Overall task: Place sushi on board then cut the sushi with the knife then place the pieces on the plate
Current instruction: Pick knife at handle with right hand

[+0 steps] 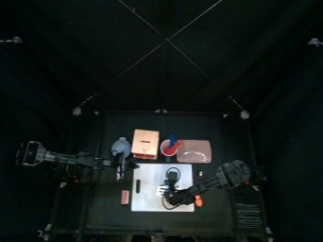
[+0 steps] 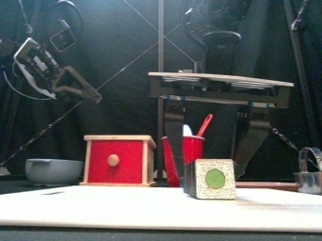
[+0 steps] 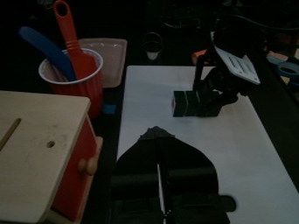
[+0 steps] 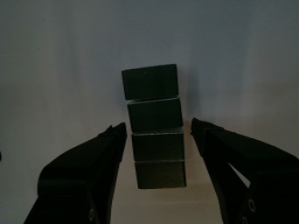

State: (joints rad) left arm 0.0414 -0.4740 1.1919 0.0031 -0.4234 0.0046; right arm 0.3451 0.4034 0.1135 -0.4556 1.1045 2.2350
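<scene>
A toy sushi roll (image 4: 155, 127) of dark green blocks lies on the white cutting board (image 3: 222, 149). Its end face shows in the front view as a pale square with a green centre (image 2: 216, 179). My right gripper (image 4: 158, 131) stands open over it, one jaw on each side of the roll (image 3: 193, 102) and neither pressing it. The red cup (image 2: 193, 151) with a blue and a red knife stands behind the roll. The pink tray (image 1: 194, 149) lies at the back right. My left gripper (image 3: 158, 153) hangs shut and empty by the board's left edge.
A wooden box with a red drawer front (image 2: 119, 160) stands left of the cup, a blue-grey bowl (image 2: 53, 170) further left. A metal cutter (image 2: 310, 171) sits at the far right. A small red piece (image 1: 124, 197) lies on the table left of the board.
</scene>
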